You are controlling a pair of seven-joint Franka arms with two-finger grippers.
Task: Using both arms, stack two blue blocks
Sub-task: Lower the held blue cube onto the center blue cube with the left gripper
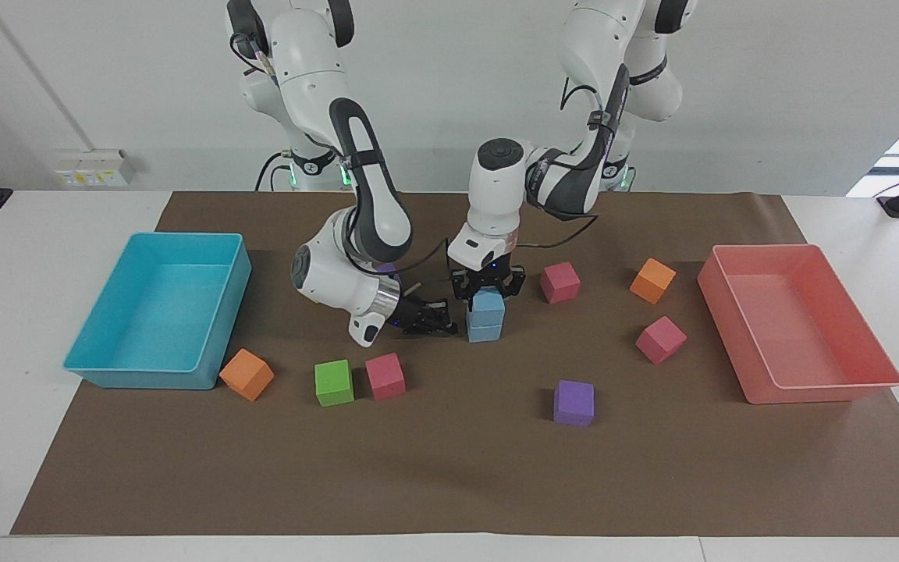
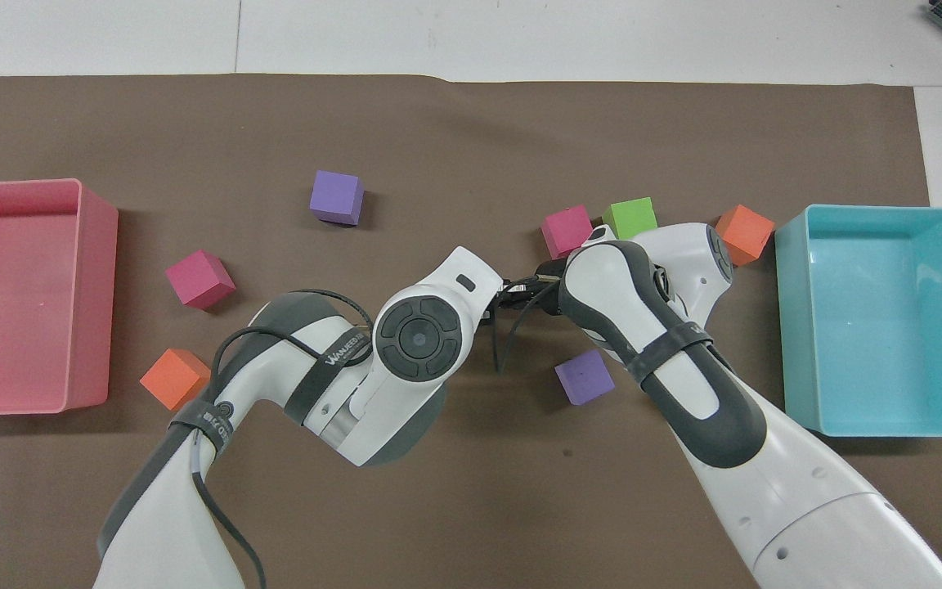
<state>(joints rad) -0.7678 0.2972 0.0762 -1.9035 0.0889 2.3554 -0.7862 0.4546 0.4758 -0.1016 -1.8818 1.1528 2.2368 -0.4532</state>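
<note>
Two blue blocks stand stacked near the middle of the brown mat, the upper blue block [image 1: 489, 305] on the lower blue block [image 1: 484, 332]. My left gripper [image 1: 488, 290] points straight down and is shut on the upper block's sides. My right gripper [image 1: 449, 322] is low and slants down beside the lower block, toward the right arm's end, shut with nothing in it. I cannot tell whether its tips touch the block. In the overhead view both arms cover the stack and the fingertips.
A turquoise bin [image 1: 106, 367] and a pink bin [image 1: 816, 390] stand at the mat's two ends. Loose cubes lie around the stack: green [image 1: 334, 382], magenta [image 1: 385, 376], orange [image 1: 246, 374], purple [image 1: 573, 403], magenta [image 1: 559, 282]. Another purple cube [image 2: 584, 378] lies by the right arm.
</note>
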